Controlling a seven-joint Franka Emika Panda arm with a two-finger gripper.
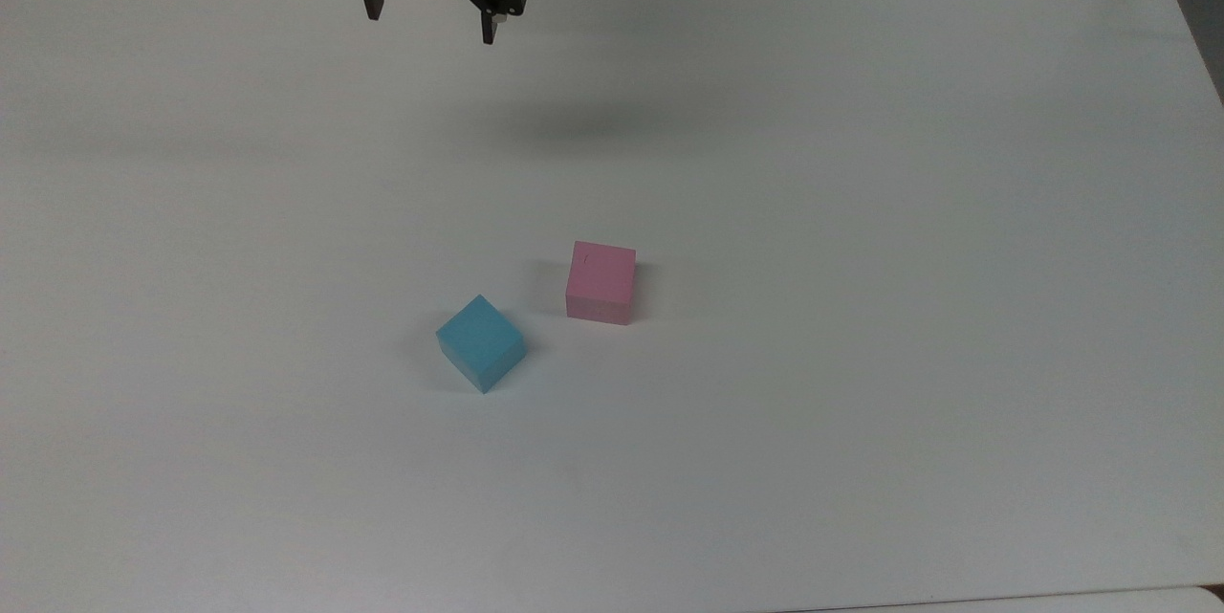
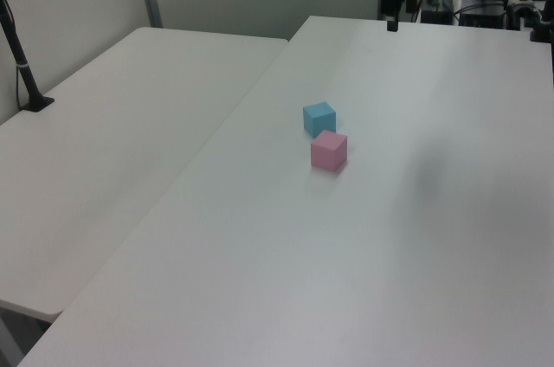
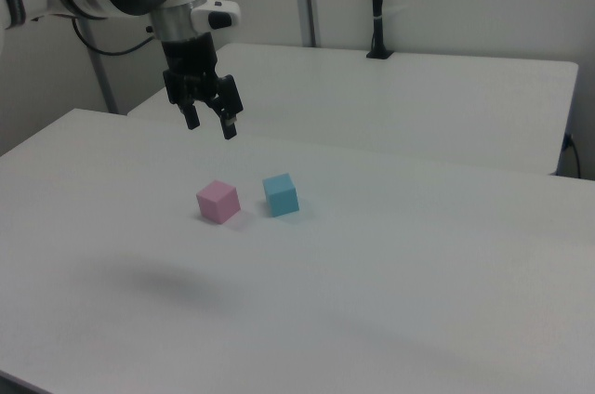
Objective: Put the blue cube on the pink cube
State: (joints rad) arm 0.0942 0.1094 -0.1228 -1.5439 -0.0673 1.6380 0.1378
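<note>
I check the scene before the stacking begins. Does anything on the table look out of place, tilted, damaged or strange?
Nothing stands out. The blue cube and the pink cube both sit flat on the white table, close together but apart. The blue one is merely turned at an angle to the pink one. The gripper hangs open above the table, holding nothing.

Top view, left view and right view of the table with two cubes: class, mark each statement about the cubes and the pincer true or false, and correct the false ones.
1. The blue cube sits on top of the pink cube. False: both rest on the table, side by side with a small gap.
2. The pincer is open and holds nothing. True.
3. The pincer hangs in the air away from both cubes. True.
4. In the right view, the pink cube is to the right of the blue cube. False: it is to the left.
</note>
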